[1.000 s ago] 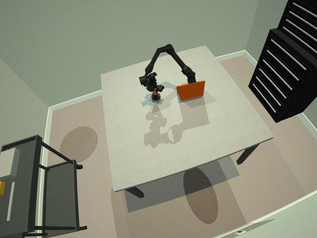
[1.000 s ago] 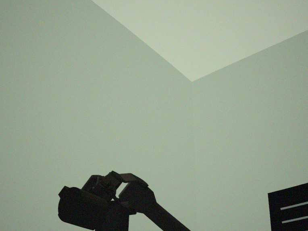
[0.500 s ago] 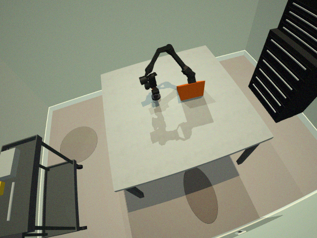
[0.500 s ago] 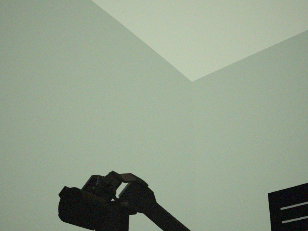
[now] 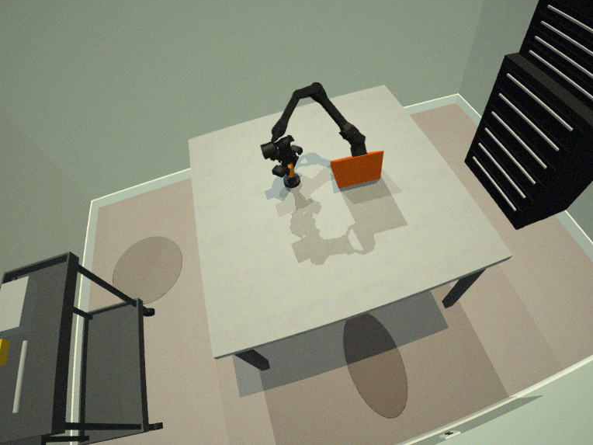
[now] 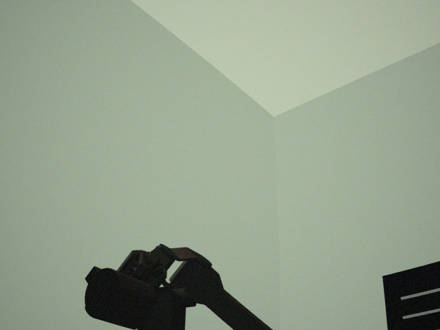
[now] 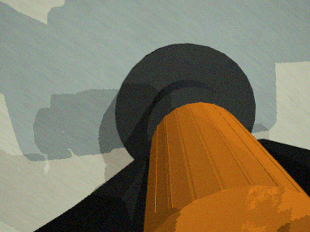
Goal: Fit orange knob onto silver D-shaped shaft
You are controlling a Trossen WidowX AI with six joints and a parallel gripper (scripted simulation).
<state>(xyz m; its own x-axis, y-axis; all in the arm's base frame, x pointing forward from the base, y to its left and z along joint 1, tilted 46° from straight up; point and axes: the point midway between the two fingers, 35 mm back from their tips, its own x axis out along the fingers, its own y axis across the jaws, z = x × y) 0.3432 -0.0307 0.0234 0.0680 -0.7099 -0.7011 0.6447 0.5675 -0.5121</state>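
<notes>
The orange knob (image 5: pixel 290 168) (image 7: pixel 199 146) is a long ribbed piece, held upright or nearly so over the round pedestal. My gripper (image 5: pixel 289 168) (image 7: pixel 202 159) is shut on the knob, with a dark finger on each side of it in the wrist view. The dark round pedestal (image 5: pixel 292 182) (image 7: pixel 187 62) stands on the table, with a raised inner ring. The knob's lower end is over that ring. The silver shaft is not visible, and the knob's hole is hidden underneath. Whether the knob touches the pedestal I cannot tell.
An orange upright panel (image 5: pixel 358 170) stands on the table (image 5: pixel 257 276) beside the arm's base. Shadows of the arm fall around the pedestal. Black drawer cabinets (image 5: pixel 524 143) stand right of the table and a dark cart (image 5: pixel 111 366) at the left. The exterior view shows only upper arm parts.
</notes>
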